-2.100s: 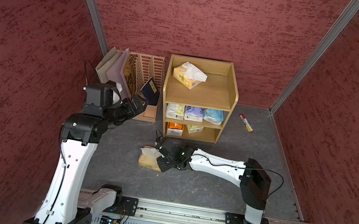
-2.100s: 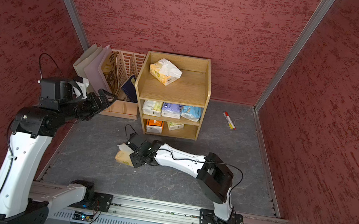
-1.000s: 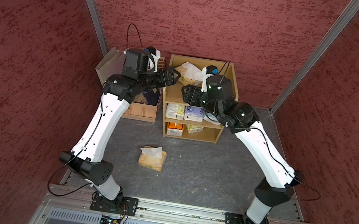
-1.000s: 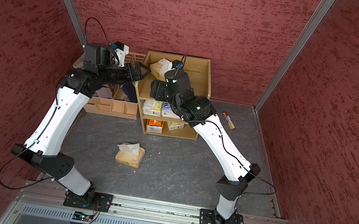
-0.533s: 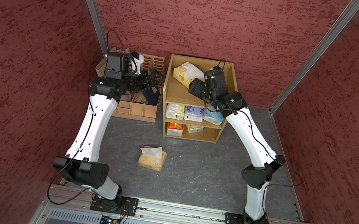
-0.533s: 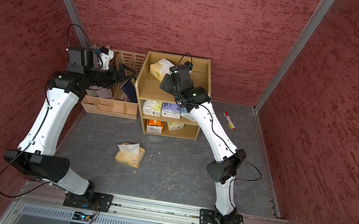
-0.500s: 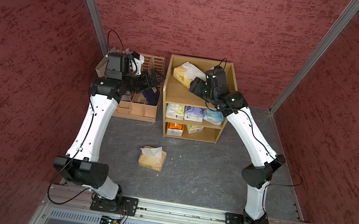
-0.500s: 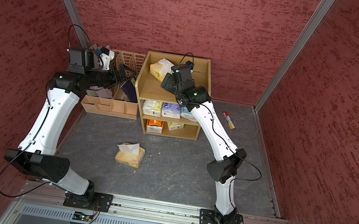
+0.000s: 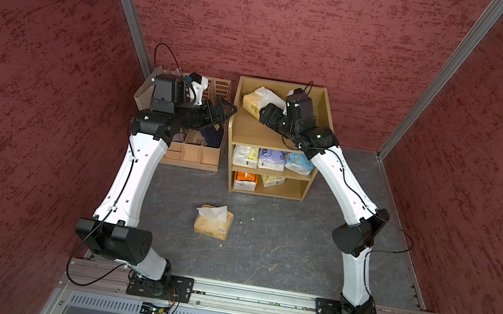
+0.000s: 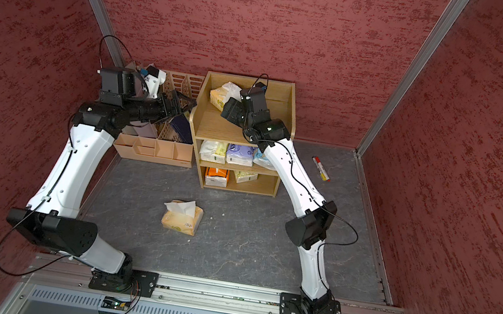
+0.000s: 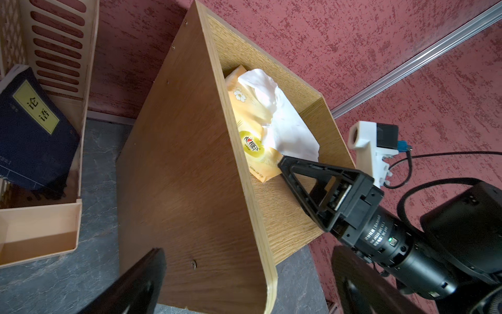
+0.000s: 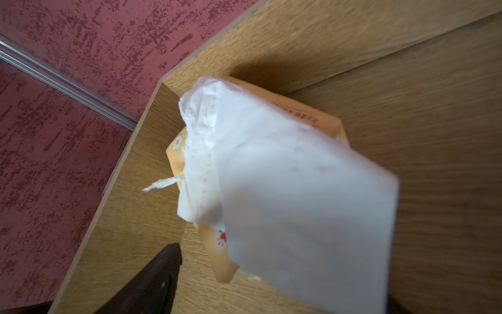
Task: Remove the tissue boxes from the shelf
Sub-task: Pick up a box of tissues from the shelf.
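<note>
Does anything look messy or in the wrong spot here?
Yes. An orange-yellow tissue pack lies on the floor, tissue poking out. A second pack sits crooked atop the shelf with a big loose tissue. A marker lies on the floor too.

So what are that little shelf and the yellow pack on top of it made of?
The shelf looks like wood-grain board, likely veneer or laminate, matte: streaky oak pattern, pale edge. The yellow pack seems thin printed plastic film, slightly shiny and creased, with white paper tissue sticking out.
</note>
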{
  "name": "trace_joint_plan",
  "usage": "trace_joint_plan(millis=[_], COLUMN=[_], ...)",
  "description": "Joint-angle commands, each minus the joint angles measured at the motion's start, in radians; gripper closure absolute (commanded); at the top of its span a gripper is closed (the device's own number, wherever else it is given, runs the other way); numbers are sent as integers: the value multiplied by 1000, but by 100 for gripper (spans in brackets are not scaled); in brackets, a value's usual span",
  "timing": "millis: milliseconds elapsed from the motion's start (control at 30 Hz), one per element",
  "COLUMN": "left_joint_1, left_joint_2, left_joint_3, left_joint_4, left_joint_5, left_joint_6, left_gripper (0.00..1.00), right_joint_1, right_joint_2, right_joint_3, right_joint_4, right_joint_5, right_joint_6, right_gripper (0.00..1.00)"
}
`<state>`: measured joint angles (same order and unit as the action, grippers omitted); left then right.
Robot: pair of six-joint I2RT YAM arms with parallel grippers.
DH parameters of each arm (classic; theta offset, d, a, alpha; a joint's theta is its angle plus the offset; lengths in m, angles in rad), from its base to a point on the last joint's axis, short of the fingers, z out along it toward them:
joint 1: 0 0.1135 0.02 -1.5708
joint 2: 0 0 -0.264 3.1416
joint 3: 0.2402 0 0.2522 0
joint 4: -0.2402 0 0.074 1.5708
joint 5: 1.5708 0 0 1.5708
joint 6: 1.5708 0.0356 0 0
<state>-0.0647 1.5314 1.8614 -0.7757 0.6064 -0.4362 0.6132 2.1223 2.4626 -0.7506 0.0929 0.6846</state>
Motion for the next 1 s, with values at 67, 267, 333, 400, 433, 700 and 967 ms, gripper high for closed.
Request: trace_joint_plan(millis=[67, 267, 333, 400, 433, 700, 967], left_joint_1=[-20, -36, -37, -39, -41, -46, -50], left_joint_2=[-13, -33, -42, -48, -48, -67, -106], left_joint_3=[-14, -40, -54, -61, -60, -57, -75], left_joint_4=[34, 35, 37, 38, 37, 26, 4], left_joint_5=[18, 3, -7, -12, -12, -49, -176], left_joint_6=[4, 4, 4, 3, 2, -2, -20], left_gripper=[0, 0, 0, 0, 0, 0, 0], right_joint_1=[-5, -5, -6, -5, -5, -6, -5], right_joint_2=[31, 45, 48, 48, 47, -10, -114], right_joint_3=[40, 40, 40, 42, 41, 39, 4], right_joint_4=[34, 43, 48, 52, 55, 48, -5], right_joint_5=[20, 28, 35, 36, 34, 21, -15], right_joint_6=[4, -22, -32, -42, -49, -119, -175], right_gripper=[17, 27, 37, 49, 54, 100, 100])
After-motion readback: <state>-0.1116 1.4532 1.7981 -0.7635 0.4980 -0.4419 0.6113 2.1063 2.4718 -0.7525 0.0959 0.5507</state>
